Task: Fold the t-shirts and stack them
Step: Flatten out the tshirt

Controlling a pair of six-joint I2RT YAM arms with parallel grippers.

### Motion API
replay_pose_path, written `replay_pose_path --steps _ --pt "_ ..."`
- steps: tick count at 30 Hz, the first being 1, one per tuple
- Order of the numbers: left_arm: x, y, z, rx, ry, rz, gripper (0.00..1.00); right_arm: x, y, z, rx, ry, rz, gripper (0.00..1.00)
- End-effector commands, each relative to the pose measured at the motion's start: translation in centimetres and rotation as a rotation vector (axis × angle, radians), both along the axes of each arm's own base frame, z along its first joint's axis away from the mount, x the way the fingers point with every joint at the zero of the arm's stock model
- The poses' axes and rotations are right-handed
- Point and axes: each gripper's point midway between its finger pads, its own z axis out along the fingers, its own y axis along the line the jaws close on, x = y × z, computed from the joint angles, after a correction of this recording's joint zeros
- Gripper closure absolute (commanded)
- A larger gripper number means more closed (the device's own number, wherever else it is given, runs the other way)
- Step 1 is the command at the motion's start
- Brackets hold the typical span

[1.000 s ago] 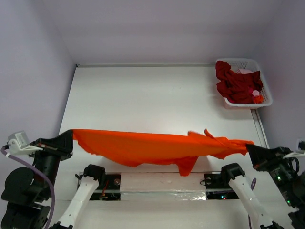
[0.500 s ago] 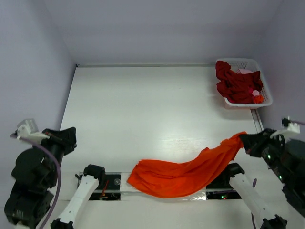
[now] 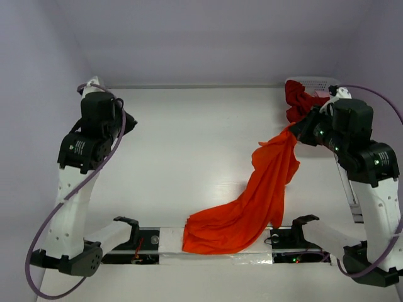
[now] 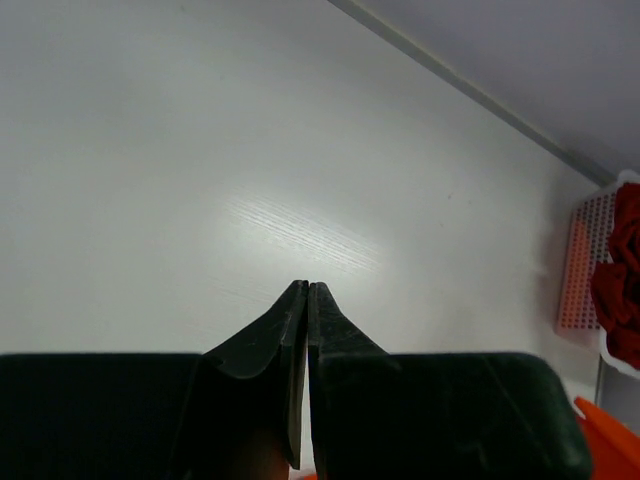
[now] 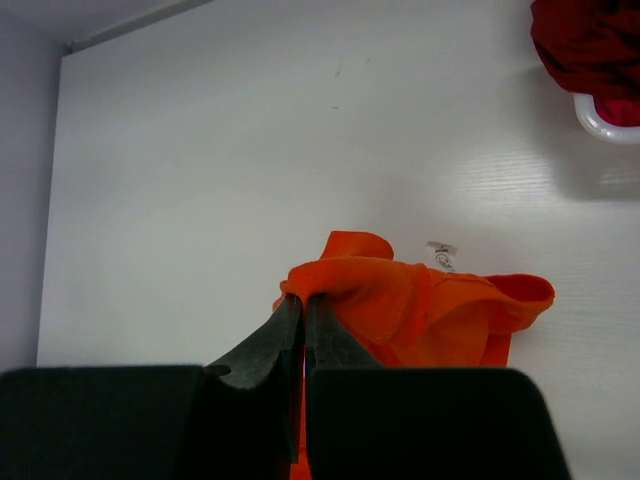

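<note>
We start with the orange t-shirt (image 3: 255, 195): one end is pinched up high, and the other lies bunched on the table (image 3: 189, 126) at its near edge, between the two arm bases. Its long axis runs on a diagonal, from that near-middle heap up and away to the far right, a loose draped band of cloth. In the right wrist view a small white label (image 5: 440, 255) shows on the folds. The right gripper (image 3: 301, 130) has its fingers clamped on the shirt's upper end, with cloth bulging over the tips. Just behind it sits the white basket (image 3: 315, 80), with the dark red t-shirts (image 3: 299, 99) heaped inside; in the top view the right arm's wrist covers much of it, so we can't read the rest of its contents. Over to the far left, the left gripper (image 3: 129, 124) hangs above bare table, its fingers pressed together with nothing between them, well apart from the orange cloth. Nothing lies between the two grippers but the orange shirt and open tabletop.
</note>
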Motion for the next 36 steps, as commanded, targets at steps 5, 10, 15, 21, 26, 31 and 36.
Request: replay_pose_path --steps 5,10,15,21,26,31,36 --pt "-4.1 -3.3 -3.7 -0.098 0.154 -0.192 0.95 1.0 0.3 5.6 0.028 -0.178 0.010 1.00" --pt "-11.2 -5.6 -8.7 -0.266 0.342 -0.305 0.61 1.2 0.3 6.6 0.035 -0.186 0.006 1.00" --pt "-15.8 -8.4 -12.4 -0.422 0.489 -0.455 0.24 2.9 1.4 5.2 0.061 -0.151 0.021 1.00" --pt "-17.2 -11.7 -19.3 -0.624 0.680 -0.568 0.04 5.6 3.3 4.8 0.085 -0.147 0.070 1.00" --pt "-16.5 -13.5 -22.5 -0.751 0.724 -0.620 0.07 9.0 4.1 5.5 0.061 -0.165 0.080 1.00" --pt "-17.0 -13.9 -20.8 -0.724 0.754 -0.660 0.09 13.1 5.0 5.5 0.043 -0.151 0.067 1.00" --pt "-18.8 -13.8 -19.6 -0.676 0.792 -0.719 0.10 15.8 6.2 6.7 0.065 -0.167 0.088 1.00"
